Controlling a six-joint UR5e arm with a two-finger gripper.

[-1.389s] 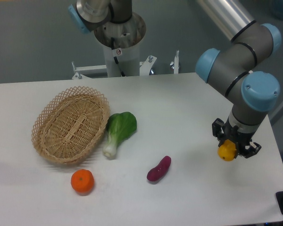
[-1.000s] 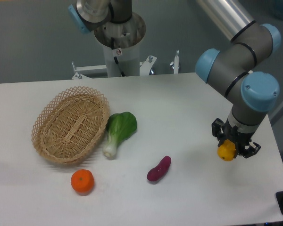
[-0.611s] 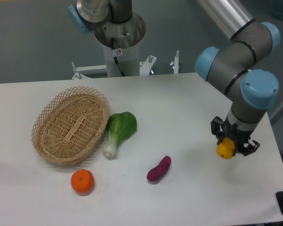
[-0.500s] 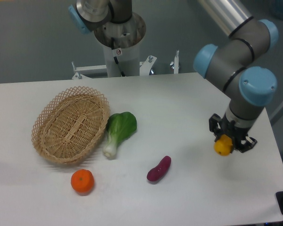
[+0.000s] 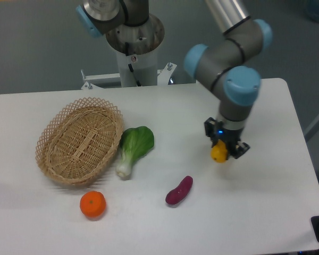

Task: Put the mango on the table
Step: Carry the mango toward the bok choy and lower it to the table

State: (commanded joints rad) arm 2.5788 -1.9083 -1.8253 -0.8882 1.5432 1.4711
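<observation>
The yellow-orange mango (image 5: 219, 153) is held between the black fingers of my gripper (image 5: 223, 150), which is shut on it. It hangs just above the white table (image 5: 266, 212), right of centre, above and to the right of the purple sweet potato (image 5: 179, 190). Only the lower part of the mango shows below the fingers.
An oval wicker basket (image 5: 80, 141) lies at the left. A green bok choy (image 5: 134, 146) lies beside it. A round orange tangerine (image 5: 92, 204) sits near the front left. The robot's base column (image 5: 134, 48) stands behind the table's far edge.
My gripper has moved left and slightly up across the table with the mango still in it, from the right edge toward the centre.
</observation>
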